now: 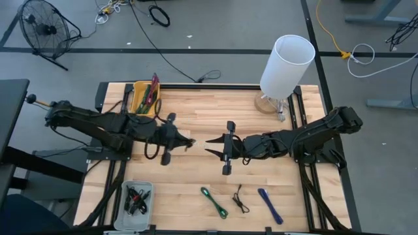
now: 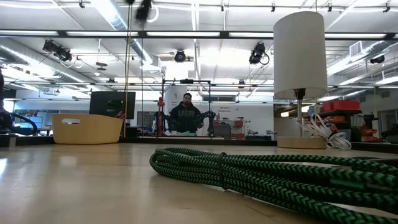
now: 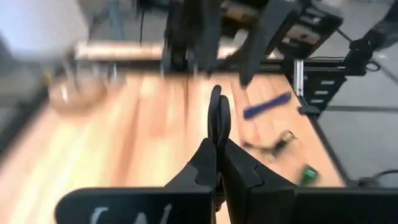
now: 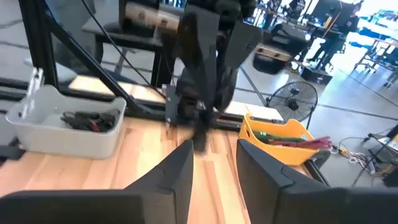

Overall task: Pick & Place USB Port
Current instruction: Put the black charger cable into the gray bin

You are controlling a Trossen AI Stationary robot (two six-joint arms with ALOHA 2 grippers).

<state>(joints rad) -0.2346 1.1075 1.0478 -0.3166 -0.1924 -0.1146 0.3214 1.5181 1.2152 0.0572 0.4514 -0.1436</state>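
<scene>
Both arms meet mid-table: left gripper [image 1: 190, 142] fingers pressed fully together, whether they pinch anything can't be told, right gripper [image 1: 210, 145] fingers parted and empty, USB port itself not identifiable; green cable [image 1: 214, 202], black cable [image 1: 240, 199], blue cable [image 1: 270, 205] lie near front edge.

Both dark six-joint arms extend horizontally from the table's outer edges toward its centre, their wrists level and pointing at each other. The left arm's two-finger gripper [image 1: 189, 143] sits just left of centre, its dark fingers [image 3: 216, 121] pressed flat together with no gap between them. The right arm's two-finger gripper [image 1: 210, 146] sits just right of centre, its dark fingers [image 4: 178, 163] standing parted with a clear gap. The two gripper tips face each other, close together but apart, at about the same height above the tabletop.
</scene>
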